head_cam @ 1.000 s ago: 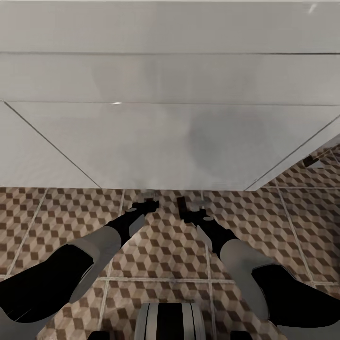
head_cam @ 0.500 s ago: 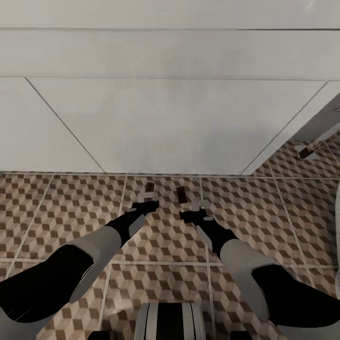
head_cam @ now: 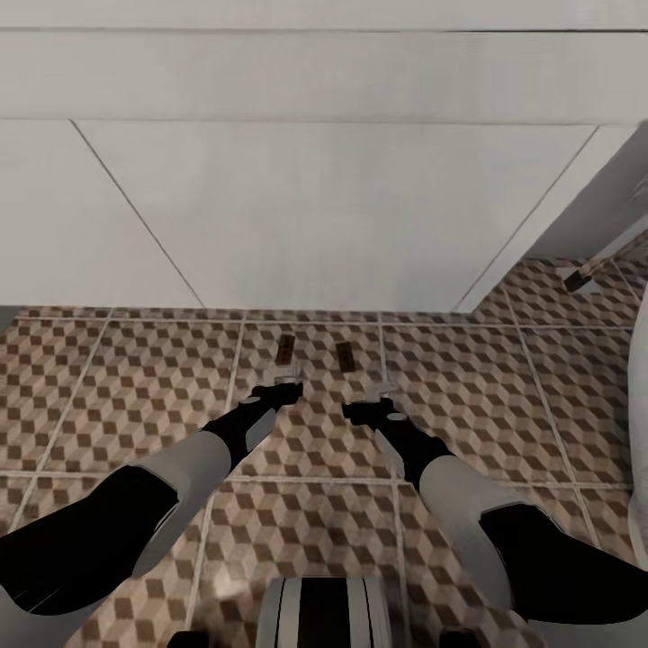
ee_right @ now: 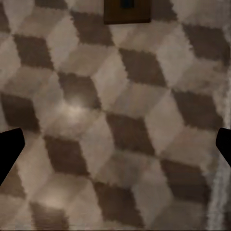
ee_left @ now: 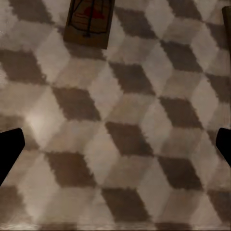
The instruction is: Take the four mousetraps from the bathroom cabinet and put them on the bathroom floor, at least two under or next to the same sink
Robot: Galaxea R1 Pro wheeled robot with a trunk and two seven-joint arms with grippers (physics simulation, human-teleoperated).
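The head view shows both mousetraps (ee_left: pixel 89 21) (ee_right: pixel 127 10) whole.

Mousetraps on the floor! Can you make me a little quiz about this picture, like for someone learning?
1. True or false: the two mousetraps lie on the patterned bathroom floor.
2. Which is nearer the left gripper: A the left mousetrap, B the right mousetrap?
3. What white block stands just beyond them?

Key: 1 true, both lie flat on the tiles. 2 A. 3 the bathroom sink. The right gripper holds nothing; both grippers are open.
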